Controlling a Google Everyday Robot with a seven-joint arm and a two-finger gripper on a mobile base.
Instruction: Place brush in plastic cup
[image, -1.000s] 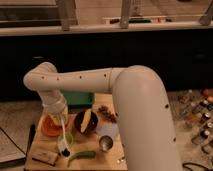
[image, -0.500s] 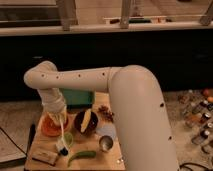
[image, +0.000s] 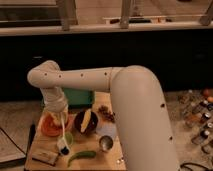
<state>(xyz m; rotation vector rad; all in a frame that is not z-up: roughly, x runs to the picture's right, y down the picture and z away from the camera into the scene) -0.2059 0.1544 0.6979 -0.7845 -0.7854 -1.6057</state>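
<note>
Dark cabinet fronts fill the background, with a pale counter ledge and some upright posts along the top. Biggest thing in view by far is the robot's white arm (image: 130, 100), which comes up from the lower right, bends over and reaches left, then turns down toward the wooden desk (image: 50, 162).

On the desk, going by size: a green box-like container (image: 80, 97) sits at the back, partly behind the arm. In front of it is a dark bowl (image: 86, 122) with something yellowish in it, maybe a banana. Left of that is an orange bowl (image: 49, 127), mostly hidden by the wrist. A clear whitish cup (image: 106, 131) sits just right of the dark bowl, and a shiny metal cup (image: 105, 143) is right in front of it. A green vegetable, cucumber-ish (image: 81, 157), lies near the front edge, and a flat brownish item (image: 44, 157) lies off to its left.

The end effector (image: 59, 116) hangs over the left part of the desk, above the orange bowl, and it's clamped on the brush (image: 63, 132). The white handle runs down from it, roughly upright, with the dark head at the bottom sitting right at the plastic cup (image: 67, 141), a small light-green one just in front of the orange bowl. Can't really tell whether the head is inside or just above the rim.
</note>
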